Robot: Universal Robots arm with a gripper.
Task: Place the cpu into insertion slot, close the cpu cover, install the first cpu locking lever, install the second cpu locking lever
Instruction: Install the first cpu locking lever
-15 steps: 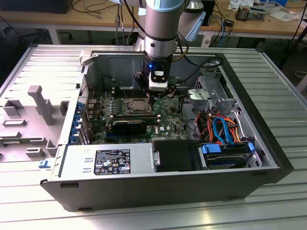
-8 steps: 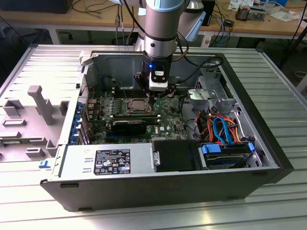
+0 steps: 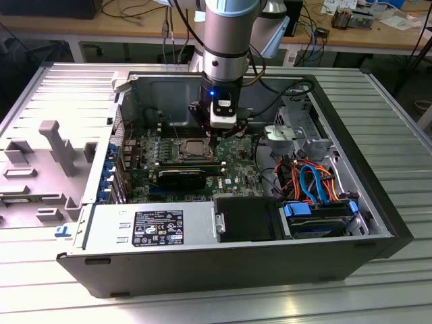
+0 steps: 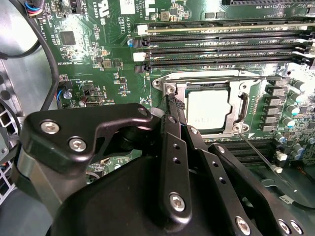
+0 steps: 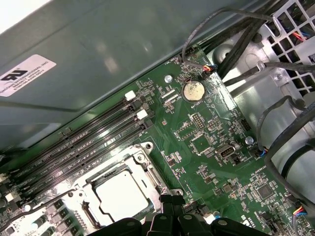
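The cpu (image 4: 209,110) lies flat in the insertion slot (image 4: 170,88) on the green motherboard, its pale metal top showing. The silver cpu cover (image 4: 243,96) lies down around it as a frame. A thin wire lever (image 4: 256,150) sticks out slantwise from one corner of the socket. My gripper (image 4: 172,104) is shut, its black fingertips together right at a corner of the socket, beside the chip, with nothing seen between them. In the exterior view the gripper (image 3: 217,138) hangs just to the right of the cpu (image 3: 194,147). The first wrist view shows the cpu (image 5: 120,196) near the gripper (image 5: 167,199).
Long black memory slots (image 4: 221,44) run alongside the socket. A coin battery (image 5: 193,91) and black cable bundles (image 5: 285,123) lie further off. The open case holds a power supply (image 3: 155,226), a black card (image 3: 182,179) and a drive bay with coloured wires (image 3: 317,196).
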